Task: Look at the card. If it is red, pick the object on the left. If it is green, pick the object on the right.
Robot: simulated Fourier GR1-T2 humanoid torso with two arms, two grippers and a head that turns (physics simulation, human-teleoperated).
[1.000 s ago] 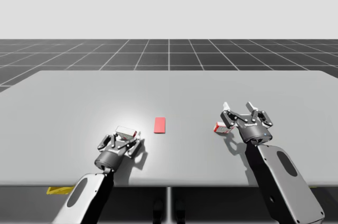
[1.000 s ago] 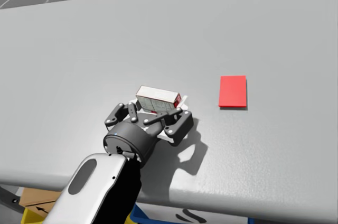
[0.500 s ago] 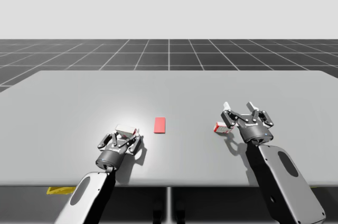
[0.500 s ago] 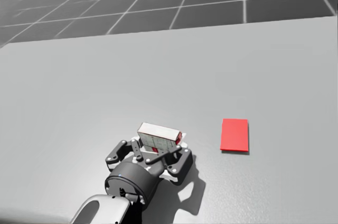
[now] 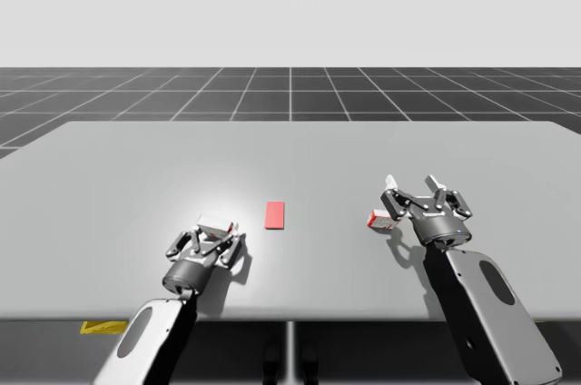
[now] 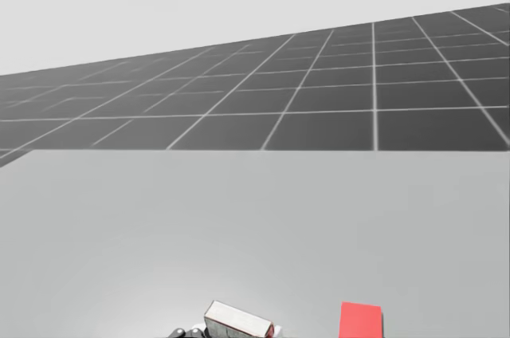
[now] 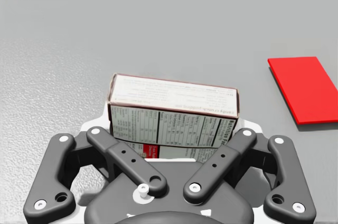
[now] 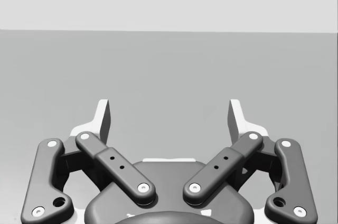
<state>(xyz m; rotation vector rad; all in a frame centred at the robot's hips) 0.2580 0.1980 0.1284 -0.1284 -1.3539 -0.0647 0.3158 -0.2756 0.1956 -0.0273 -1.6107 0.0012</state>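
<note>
The white box [image 7: 173,110] sits at the near left of the bench [image 5: 290,158], grasped by the fingers of my left gripper [image 7: 174,124]. The red card [image 7: 306,89] lies at the box's 2 o'clock. The high view adds a red-and-white box [image 5: 379,218] at 9 o'clock of my right gripper [image 8: 169,114], whose fingers are released.

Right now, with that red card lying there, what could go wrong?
The card is red, so the left white box is the target. It sits at my head view's bottom edge, so I might lose sight of it. My right gripper, fingers open, sits beside the right red-and-white box and could nudge it.
</note>
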